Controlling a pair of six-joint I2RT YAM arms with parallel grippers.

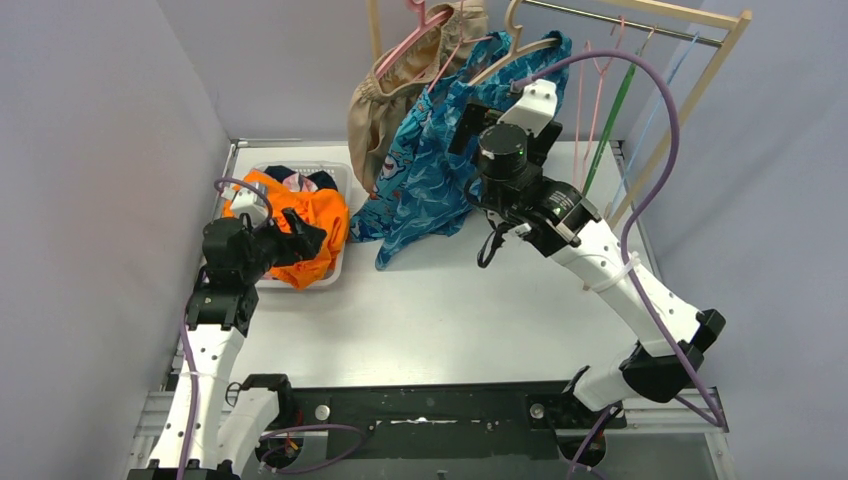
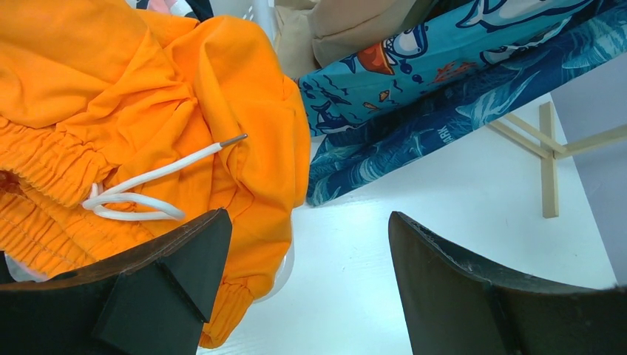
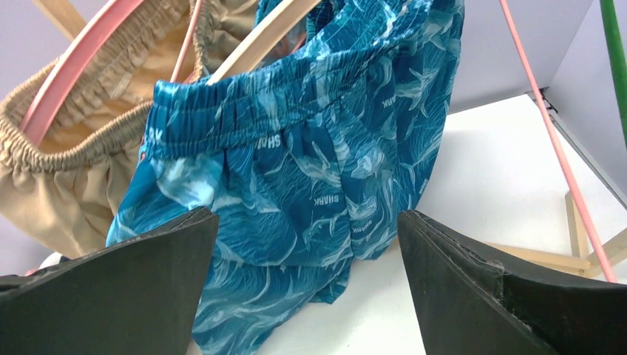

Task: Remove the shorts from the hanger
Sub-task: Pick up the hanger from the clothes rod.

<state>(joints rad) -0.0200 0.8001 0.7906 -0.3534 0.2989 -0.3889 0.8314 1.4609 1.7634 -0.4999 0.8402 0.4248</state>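
Note:
Dark teal-blue shorts (image 3: 318, 170) with a shark print hang from a wooden hanger (image 3: 259, 37) on the rack. My right gripper (image 3: 307, 222) is open just in front of them, nothing between its fingers. From above, it (image 1: 472, 130) sits close against the turquoise and blue shorts (image 1: 430, 160). Tan shorts (image 3: 74, 170) hang to the left on a pink hanger (image 3: 81, 59). Orange shorts (image 2: 148, 111) with a white drawstring (image 2: 140, 192) lie heaped in the basket. My left gripper (image 2: 307, 222) is open over their edge, holding nothing.
The white basket (image 1: 340, 175) stands at the back left with other shorts under the orange pair. Empty pink, green and blue hangers (image 1: 600, 110) hang at the right of the wooden rack (image 1: 700, 80). The rack's foot (image 2: 547, 159) rests on the white table.

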